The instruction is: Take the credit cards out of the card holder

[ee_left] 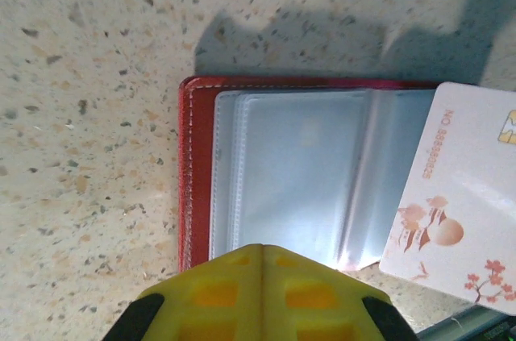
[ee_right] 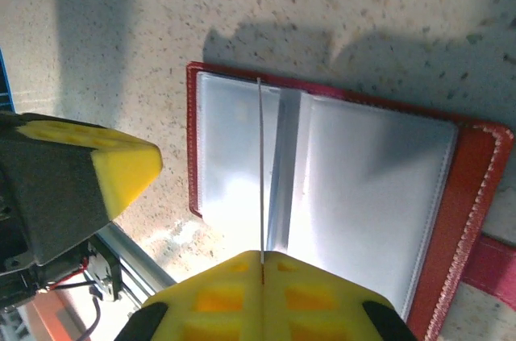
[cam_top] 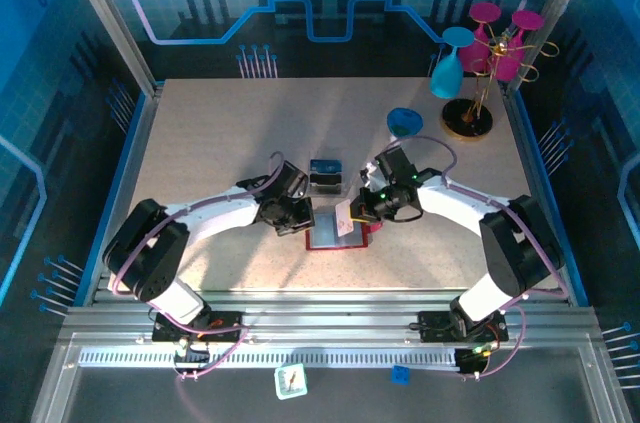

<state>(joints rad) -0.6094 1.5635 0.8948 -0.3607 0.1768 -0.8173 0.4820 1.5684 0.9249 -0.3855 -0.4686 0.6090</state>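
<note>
The red card holder (cam_top: 325,241) lies open on the table, its clear pockets (ee_left: 306,172) facing up. My left gripper (ee_left: 262,248) is shut, its tips in the air above the holder's left part with nothing between them. My right gripper (ee_right: 262,256) is shut on a white credit card (ee_left: 459,204) with pink blossoms. That card (ee_right: 260,164) stands edge-on above the pockets in the right wrist view. In the top view the credit card (cam_top: 344,218) is tilted over the holder's right half, between the left gripper (cam_top: 300,220) and the right gripper (cam_top: 358,215). The holder's closing tab (ee_right: 492,268) sticks out sideways.
A clear plastic box (cam_top: 325,175) holding dark cards sits just behind the holder. At the back right are a blue disc (cam_top: 404,122) and a gold stand (cam_top: 468,118) with blue and pink glasses (cam_top: 495,38). Metal rails edge the table.
</note>
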